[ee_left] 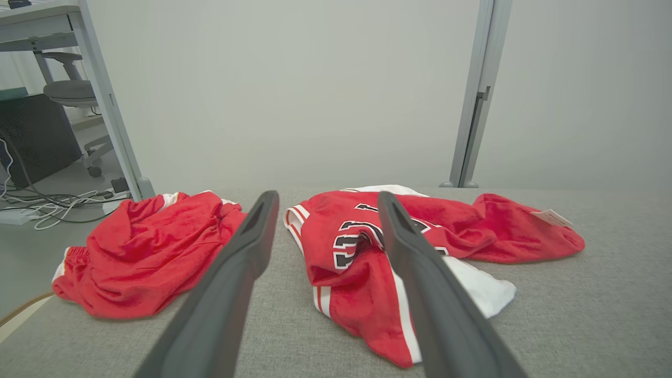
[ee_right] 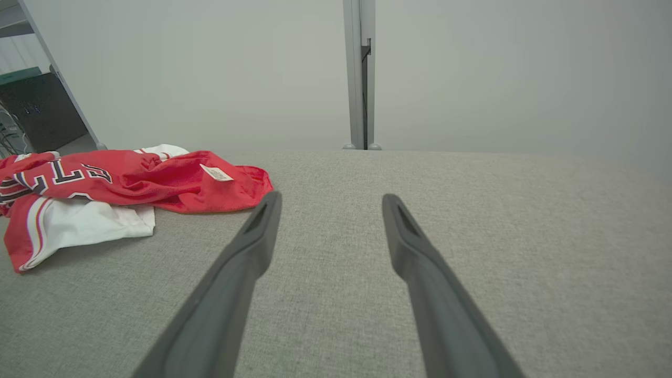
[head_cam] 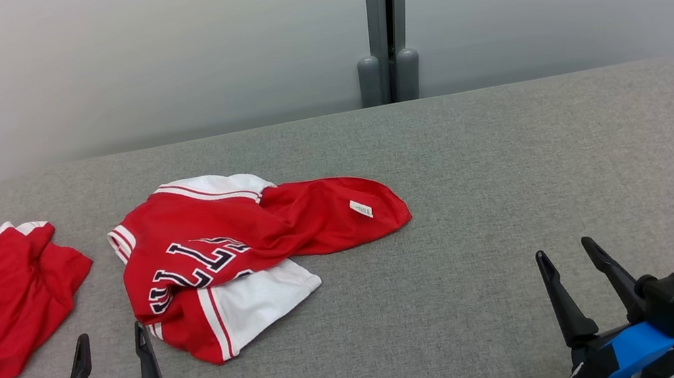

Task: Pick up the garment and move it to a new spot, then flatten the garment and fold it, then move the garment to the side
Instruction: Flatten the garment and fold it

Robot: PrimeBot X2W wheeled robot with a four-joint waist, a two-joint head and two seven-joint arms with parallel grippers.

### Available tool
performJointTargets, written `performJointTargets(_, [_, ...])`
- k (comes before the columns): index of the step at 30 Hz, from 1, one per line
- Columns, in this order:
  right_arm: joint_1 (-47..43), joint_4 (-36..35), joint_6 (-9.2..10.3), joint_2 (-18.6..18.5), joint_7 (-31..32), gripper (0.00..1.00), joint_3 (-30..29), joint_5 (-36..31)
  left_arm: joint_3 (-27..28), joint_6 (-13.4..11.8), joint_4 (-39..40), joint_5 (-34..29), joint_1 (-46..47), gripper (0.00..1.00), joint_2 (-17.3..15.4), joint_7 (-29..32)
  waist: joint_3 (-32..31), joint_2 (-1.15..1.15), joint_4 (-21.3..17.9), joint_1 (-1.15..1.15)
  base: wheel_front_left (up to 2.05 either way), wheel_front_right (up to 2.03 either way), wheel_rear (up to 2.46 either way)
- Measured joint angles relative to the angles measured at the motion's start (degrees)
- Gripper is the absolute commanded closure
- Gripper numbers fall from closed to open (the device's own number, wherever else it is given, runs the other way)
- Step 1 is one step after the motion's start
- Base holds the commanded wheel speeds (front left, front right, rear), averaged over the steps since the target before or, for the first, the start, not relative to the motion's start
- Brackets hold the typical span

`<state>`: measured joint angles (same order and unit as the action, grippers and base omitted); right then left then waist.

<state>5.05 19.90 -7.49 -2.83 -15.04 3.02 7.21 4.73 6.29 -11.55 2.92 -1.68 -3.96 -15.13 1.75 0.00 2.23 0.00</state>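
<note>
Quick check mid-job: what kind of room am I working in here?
Probably an office or lab bay, not a home. A grey felt-covered table backs onto plain partition panels joined by a metal post, and the left wrist view shows an office chair and floor cables.

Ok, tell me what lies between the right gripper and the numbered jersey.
Bare grey padded surface, nothing on it. The head view shows that stretch, from the open right gripper to the jersey; the right wrist view agrees.
</note>
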Motion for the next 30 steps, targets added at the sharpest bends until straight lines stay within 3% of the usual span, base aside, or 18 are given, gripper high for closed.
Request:
performJointTargets(6, [0.0, 0.0, 0.00, 0.0, 0.0, 0.00, 0.5, 0.0, -1.7, 0.3, -1.0, -0.5, 1.0, 0.00, 0.0, 0.0, 0.6, 0.00, -0.7, 0.00, 0.00, 0.00, 0.00])
performJointTargets(13, [1.6, 0.2, 0.00, 0.0, 0.0, 0.00, 1.8, 0.0, -6.5, 0.8, -3.7, -0.8, 8.5, 0.00, 0.1, 0.0, 2.9, 0.00, -3.2, 0.00, 0.00, 0.00, 0.00])
performJointTargets(30, [5.0, -0.2, 0.00, 0.0, 0.0, 0.00, 2.0, 0.4, -18.5, 1.1, -26.5, 0.6, 19.5, 0.00, -4.5, 0.0, 9.1, 0.01, -7.7, 0.01, 0.00, 0.00, 0.00])
